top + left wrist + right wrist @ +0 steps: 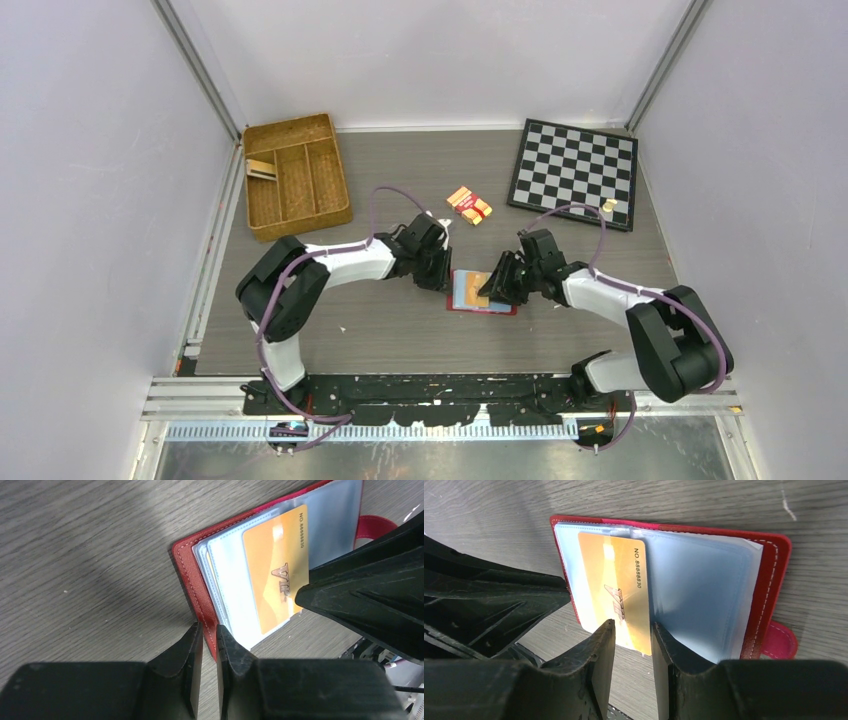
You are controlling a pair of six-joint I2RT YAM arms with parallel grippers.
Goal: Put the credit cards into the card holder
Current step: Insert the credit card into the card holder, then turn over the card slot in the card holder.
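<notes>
**A:** Where is the dark-red, leather-like card holder (470, 296) found?

**B:** It is seen lying open and flat on the grey wood-grain worktop (380, 335), between the two grippers. Its clear bluish plastic sleeves (704, 595) are turned upward, and its red snap tab (782, 640) is seen jutting from one side.

**A:** And the cards?

**B:** One thin orange-yellow credit card (616, 580), with a number printed along one edge, is set lengthwise against the top sleeve, beside the fold. Whether it is tucked inside that sleeve or only laid on it cannot be told.

**A:** How is the left gripper (208, 630) set?

**B:** It is seen almost closed, with only a thin slit between its fingers. The stitched edge of the red cover is seen in that slit. Whether the cover is actually pinched cannot be told.

**A:** And the right gripper (632, 628)?

**B:** It is held partly apart, with one finger on each side of the card's near end. Whether the card is gripped cannot be told.

**A:** What else is on the worktop?

**B:** A brown wicker divided tray (290, 125) is placed at the far left and a black-and-white chequered board (573, 172) at the far right. An orange-and-red banded pack (469, 205) is seen between them, beyond the card holder and apart from it.
</notes>
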